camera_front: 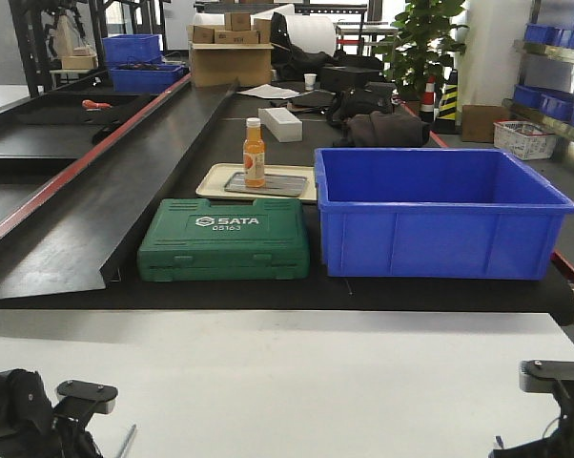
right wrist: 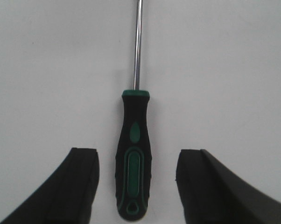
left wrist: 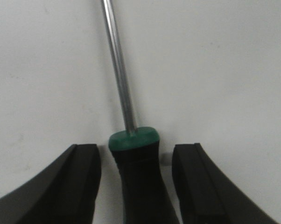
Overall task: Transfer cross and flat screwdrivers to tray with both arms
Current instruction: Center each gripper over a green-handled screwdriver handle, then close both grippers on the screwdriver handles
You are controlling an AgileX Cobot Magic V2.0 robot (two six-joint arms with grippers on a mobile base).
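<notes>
Left wrist-mounted view: the left end effector (left wrist: 136, 156), spread, straddles a screwdriver (left wrist: 136, 163) lying on the white worktop (left wrist: 224, 70). The right end effector (right wrist: 138, 158), also spread, straddles the second screwdriver (right wrist: 135, 140) on that worktop.

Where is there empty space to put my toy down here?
The white table is bare across its middle, in front of the black belt. The grey tray has a bare strip right of the orange bottle. It is crowded where the green case, blue bin and cream tray sit close together.
</notes>
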